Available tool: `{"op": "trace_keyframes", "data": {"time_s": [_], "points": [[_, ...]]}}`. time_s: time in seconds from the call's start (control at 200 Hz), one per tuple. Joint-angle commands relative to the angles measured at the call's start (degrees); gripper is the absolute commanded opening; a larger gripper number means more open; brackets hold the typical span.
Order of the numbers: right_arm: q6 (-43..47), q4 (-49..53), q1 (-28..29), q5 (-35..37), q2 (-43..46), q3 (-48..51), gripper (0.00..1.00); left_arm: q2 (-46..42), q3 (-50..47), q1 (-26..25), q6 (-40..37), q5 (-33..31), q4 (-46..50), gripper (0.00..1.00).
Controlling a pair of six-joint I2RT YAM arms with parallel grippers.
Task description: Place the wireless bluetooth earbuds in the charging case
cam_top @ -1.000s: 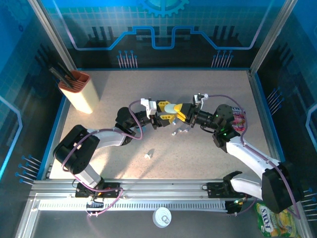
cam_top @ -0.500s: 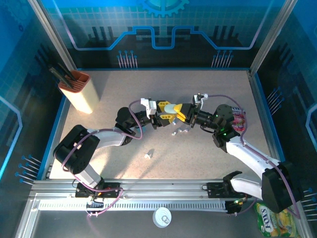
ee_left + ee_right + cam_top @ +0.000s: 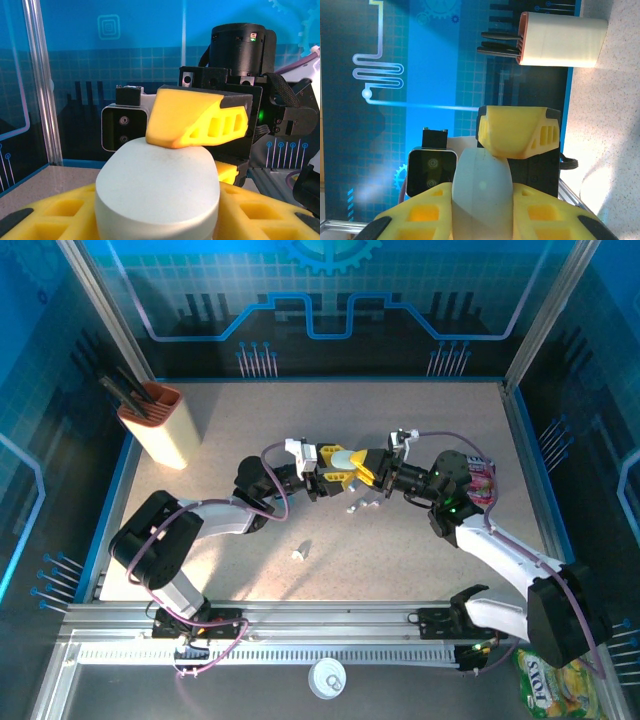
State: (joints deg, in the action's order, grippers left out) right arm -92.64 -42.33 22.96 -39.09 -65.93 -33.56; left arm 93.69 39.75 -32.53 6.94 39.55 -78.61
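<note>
Both arms meet over the middle of the table, holding the white pebble-shaped charging case (image 3: pixel 345 457) above the surface between them. My left gripper (image 3: pixel 333 474) is shut on the charging case (image 3: pixel 157 185), its yellow fingers (image 3: pixel 60 215) on either side of it. My right gripper (image 3: pixel 362 466) is shut on the same case (image 3: pixel 482 195), and one of its fingers (image 3: pixel 195 120) presses on the case's top. The lid looks closed. Two small white earbuds (image 3: pixel 352 507) (image 3: pixel 371 503) lie on the table under the grippers. A third earbud (image 3: pixel 298 553) lies nearer the front.
A cream holder with an orange rim and dark tools (image 3: pixel 158 425) stands at the back left. A pink snack packet (image 3: pixel 484 480) lies behind the right arm. A white round cap (image 3: pixel 327 677) and a green packet (image 3: pixel 548 682) sit off the table at the front.
</note>
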Motion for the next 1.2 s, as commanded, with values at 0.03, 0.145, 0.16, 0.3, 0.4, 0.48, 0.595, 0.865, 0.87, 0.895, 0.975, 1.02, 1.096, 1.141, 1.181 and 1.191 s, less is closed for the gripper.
{"op": "trace_keyframes", "data": {"time_s": [0.03,0.145,0.16,0.3,0.4,0.48,0.595,0.865,0.87,0.895,0.975,1.02,1.096,1.141,1.181,1.191], "points": [[-0.7,-3.7,0.4,1.2,0.0,0.5,0.03,0.6,0.8,-0.5,-1.9,3.6,-1.8,0.49],[-1.0,-3.7,0.5,1.2,0.0,0.5,0.03,0.7,0.7,-0.6,-2.4,3.7,-1.7,0.50],[-1.0,-3.6,0.4,1.2,0.0,0.5,0.03,0.7,0.8,-0.5,-2.4,3.7,-1.7,0.50],[-0.8,-3.0,0.4,1.0,0.0,0.7,0.03,0.6,1.1,-0.6,-1.9,3.6,-1.7,0.46],[-0.3,-2.2,0.4,1.0,0.2,0.5,0.04,0.6,1.3,-0.5,-1.5,3.7,-1.7,0.39],[0.1,-1.5,0.4,1.1,0.2,0.2,0.05,0.5,1.2,-0.6,-1.3,3.8,-1.7,0.37],[2.0,1.3,0.3,1.3,0.9,-0.3,0.17,0.4,1.1,-0.5,-1.1,3.8,-1.7,0.37],[23.0,27.3,-2.2,5.1,9.6,-4.7,0.71,-0.2,-0.7,0.0,0.0,4.2,-1.5,0.37],[23.5,28.1,-2.3,5.2,9.7,-4.8,0.72,-0.3,-0.8,-0.1,0.0,4.2,-1.5,0.37],[26.4,31.9,-2.7,5.7,10.6,-5.7,0.74,-0.5,-1.2,0.1,0.0,4.3,-1.3,0.37],[37.6,43.5,-3.3,8.8,12.6,-9.4,0.76,-1.3,-2.3,0.3,-0.6,4.8,0.0,0.37],[45.9,51.1,-2.6,11.7,13.4,-13.1,0.77,-1.6,-2.8,0.3,-1.5,5.2,1.2,0.37],[58.4,61.1,-0.6,16.8,13.4,-19.0,0.78,-2.4,-3.8,0.3,-2.0,5.4,2.7,0.37],[65.1,65.3,1.2,20.3,13.1,-22.1,0.78,-2.7,-4.4,0.3,-2.1,5.4,2.9,0.37],[70.6,67.9,3.0,22.5,12.6,-24.2,0.79,-2.9,-4.7,0.3,-2.1,5.7,3.2,0.37],[71.8,68.5,3.4,23.1,12.5,-24.7,0.79,-2.9,-4.8,0.4,-2.0,5.7,3.3,0.37]]}}
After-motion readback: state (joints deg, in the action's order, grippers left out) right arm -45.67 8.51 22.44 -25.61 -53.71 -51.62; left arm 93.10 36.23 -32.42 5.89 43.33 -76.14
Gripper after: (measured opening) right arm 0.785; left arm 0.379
